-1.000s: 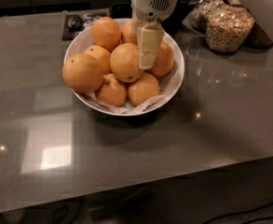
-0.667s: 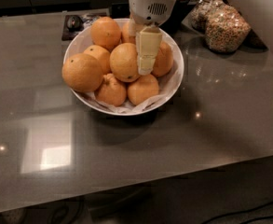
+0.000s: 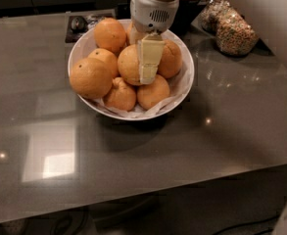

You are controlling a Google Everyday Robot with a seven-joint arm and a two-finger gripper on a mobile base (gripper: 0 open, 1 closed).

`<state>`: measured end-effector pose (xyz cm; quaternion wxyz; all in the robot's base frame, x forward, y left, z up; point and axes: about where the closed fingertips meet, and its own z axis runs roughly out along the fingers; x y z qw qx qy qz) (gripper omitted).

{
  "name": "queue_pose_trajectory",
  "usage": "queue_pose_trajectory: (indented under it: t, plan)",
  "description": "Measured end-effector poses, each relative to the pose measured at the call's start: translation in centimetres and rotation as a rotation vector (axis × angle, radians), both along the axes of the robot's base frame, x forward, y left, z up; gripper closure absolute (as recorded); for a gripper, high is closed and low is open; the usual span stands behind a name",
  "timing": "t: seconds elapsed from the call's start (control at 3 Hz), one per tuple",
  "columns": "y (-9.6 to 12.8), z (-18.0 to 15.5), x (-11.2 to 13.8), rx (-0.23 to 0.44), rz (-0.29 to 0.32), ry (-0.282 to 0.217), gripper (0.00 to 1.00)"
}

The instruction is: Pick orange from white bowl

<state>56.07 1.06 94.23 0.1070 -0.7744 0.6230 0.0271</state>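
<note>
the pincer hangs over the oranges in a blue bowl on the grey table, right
Not quite: the bowl is white, not blue, as the camera view shows. The pincer does hang over the oranges in it, on the grey table.

- One camera, set high above the near edge of the table (image 3: 148,170), looks steeply down and toward the far side.
- It stands fairly near: the white bowl (image 3: 181,89) fills the upper middle of its view, and a jar (image 3: 236,33) sits at the top right.
- The gripper (image 3: 147,75) comes in from the top edge and hangs over the bowl's middle.
</note>
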Motion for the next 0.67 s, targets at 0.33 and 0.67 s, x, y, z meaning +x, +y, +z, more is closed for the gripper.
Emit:
queue_pose_trajectory:
  t: [0.33,0.67]
  plan:
    - [1.3,-1.2,-0.6,0.008,0.018,0.041,0.34]
    - [1.9,-2.3,-1.0,0.012,0.028,0.075,0.29]
